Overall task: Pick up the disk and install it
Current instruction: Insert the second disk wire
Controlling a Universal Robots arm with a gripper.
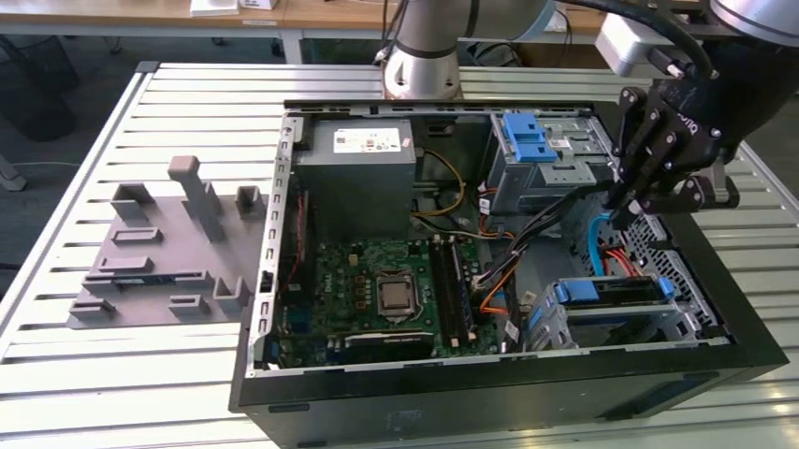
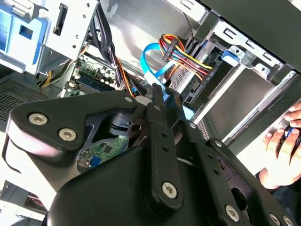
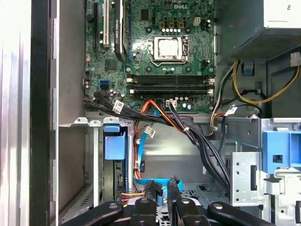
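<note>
hand over the case, its fingertips near cables.

computer case on slatted table, fixture block at the exterior view's left.

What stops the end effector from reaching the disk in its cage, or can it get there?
Probably it can. The end effector hangs over the open case, to the side of the disk, whose top lies uncovered in the cage. Only a few cables loop between them and might get brushed.
</note>
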